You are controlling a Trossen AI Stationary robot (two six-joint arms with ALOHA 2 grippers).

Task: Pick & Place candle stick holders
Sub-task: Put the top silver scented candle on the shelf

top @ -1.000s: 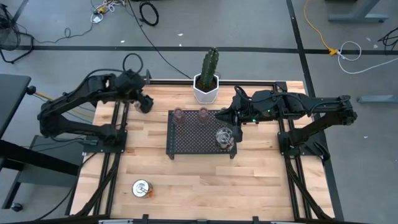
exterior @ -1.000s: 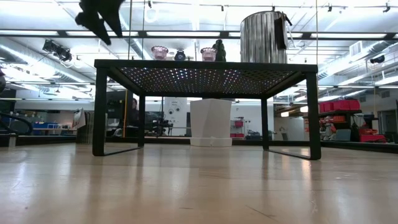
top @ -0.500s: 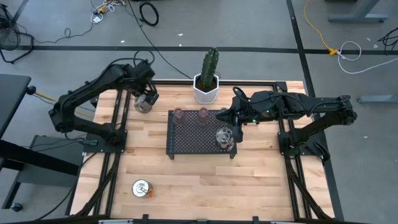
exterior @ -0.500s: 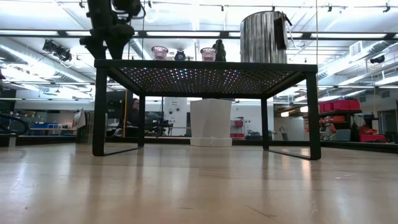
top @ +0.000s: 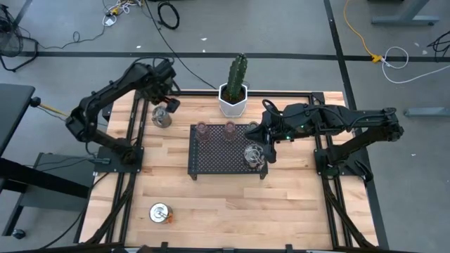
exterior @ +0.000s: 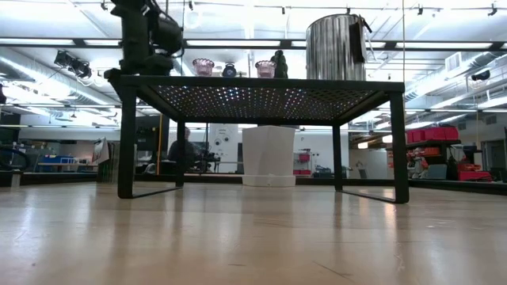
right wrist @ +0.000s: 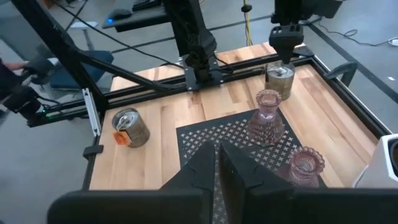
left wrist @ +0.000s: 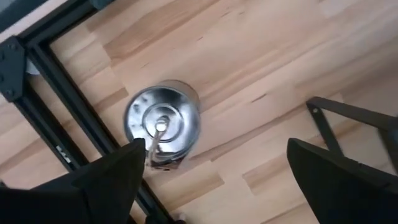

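1. Silver candle stick holder (top: 161, 119) stands on the table (top: 211, 204), at ten o'clock from the black mesh tray (top: 226, 159).
2. Left gripper (top: 169, 105) hovers above it, jaws spread.
3. Rigid, slick metal; grip across the body.
4. Right gripper (top: 267, 135), pressed together, waits over the tray.

Two arms, both matte black, built of slim boxy links joined by rounded, bulkier joint housings.

Left arm (top: 112, 91): black cable looping out from the housing nearest the wrist. Base block bolted to the black frame rail along the wooden table (top: 211, 197) edge.

Right arm (top: 337, 119): same dark finish, small green indicator light on the wrist housing, thin cable running along the forearm link.

Left gripper (left wrist: 217, 180): two broad, flat, black fingers (left wrist: 106, 180) with angular tips, plain surfaces, no visible markings.

Right gripper (right wrist: 216, 163): black fingers tapering to a wedge, smooth, edges slightly bevelled.
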